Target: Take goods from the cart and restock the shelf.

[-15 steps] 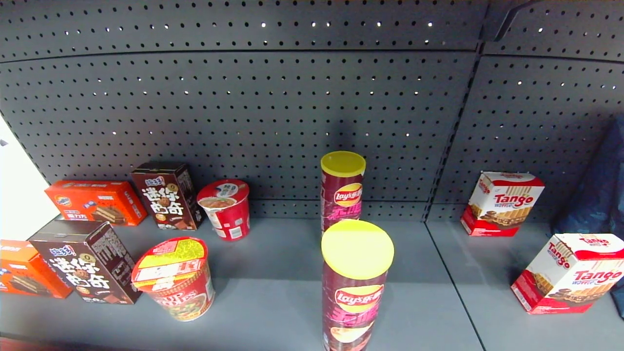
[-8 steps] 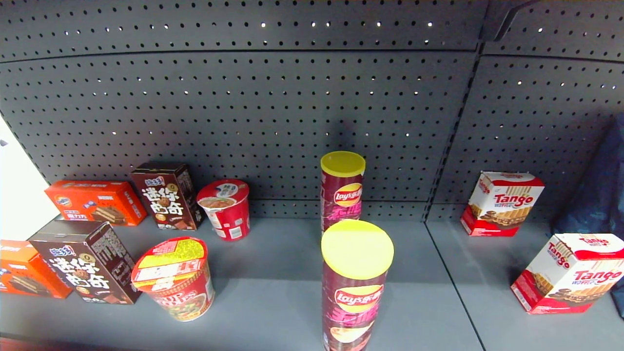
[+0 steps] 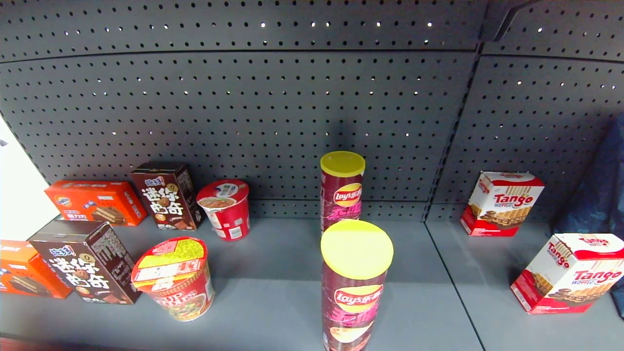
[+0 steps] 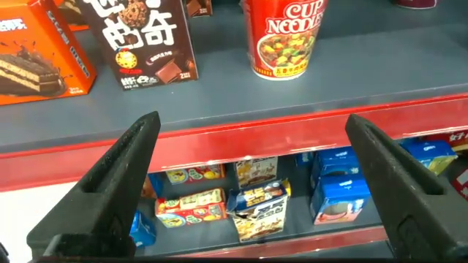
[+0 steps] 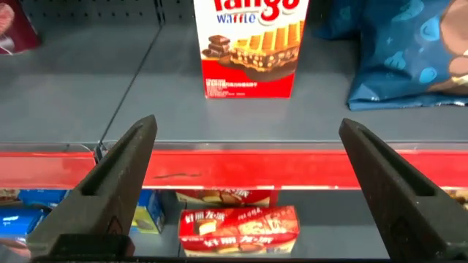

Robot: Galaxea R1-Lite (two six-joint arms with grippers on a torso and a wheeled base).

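The grey shelf [image 3: 273, 297] carries two tall chip cans with yellow lids, one in front [image 3: 357, 282] and one behind [image 3: 342, 187]. A cup noodle [image 3: 174, 278] stands front left, with a small red cup [image 3: 225, 208] behind it. Brown chocolate boxes [image 3: 85, 261] and orange boxes [image 3: 95, 201] sit at the left, wafer boxes [image 3: 570, 273] at the right. My left gripper [image 4: 252, 123] is open and empty before the shelf's red front edge [image 4: 292, 131], facing the cup noodle [image 4: 284, 36]. My right gripper [image 5: 248, 126] is open and empty, facing a wafer box [image 5: 247, 47].
A blue bag [image 5: 398, 51] lies on the shelf beside the wafer box. A perforated back panel [image 3: 243, 122] closes the shelf behind. Below the red edge [image 5: 241, 166], a lower shelf holds more packaged goods [image 4: 256, 204]. Bare shelf shows between the chip cans and wafer boxes.
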